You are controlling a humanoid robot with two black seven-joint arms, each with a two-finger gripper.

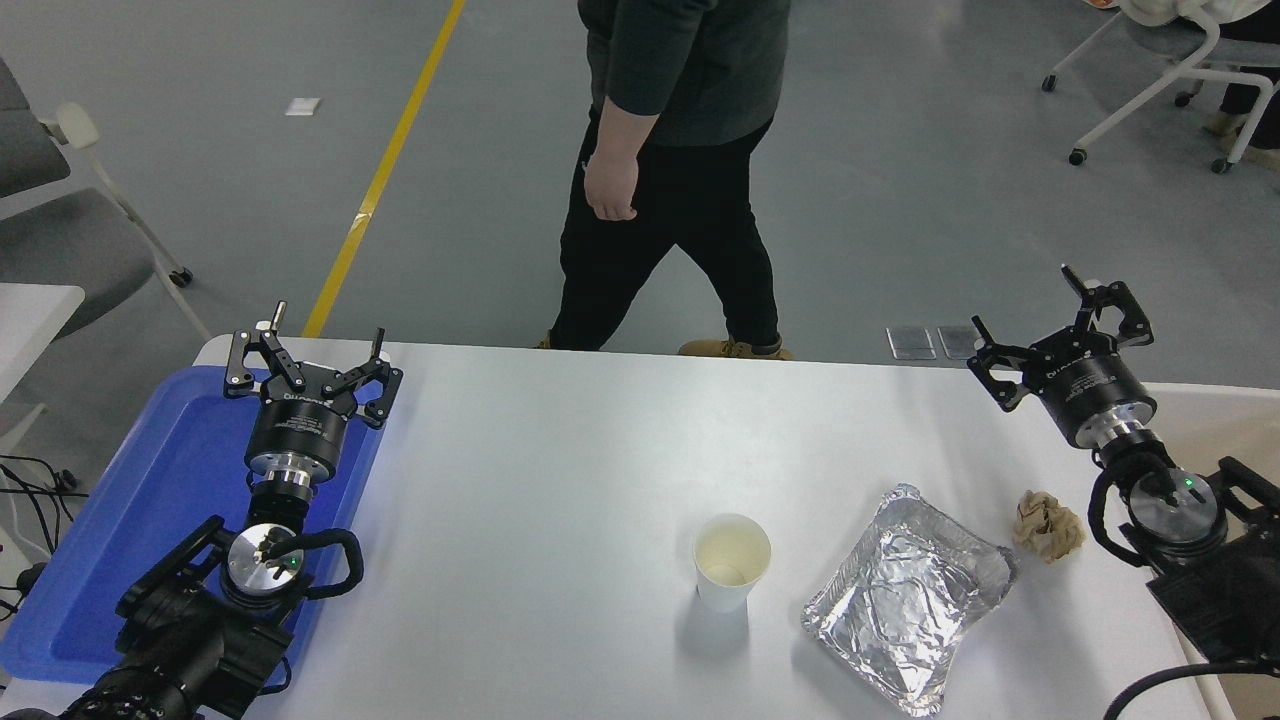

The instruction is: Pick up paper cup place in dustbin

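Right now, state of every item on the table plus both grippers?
paper cup: upright, empty, untouched.
foil tray: crumpled, empty, right of the cup.
brown paper ball: crumpled, beside the tray.
blue tray: flat, at the table's left edge.
left gripper: open, over the blue tray.
right gripper: open, empty, at the table's far right.

Light: bright, even, from overhead.
Shadows: soft, short one below the paper cup (732, 560), toward the table's (560, 450) near edge.
Glare: sheen on the foil tray (905, 600) near the right edge.
Focus: sharp throughout, no blur.
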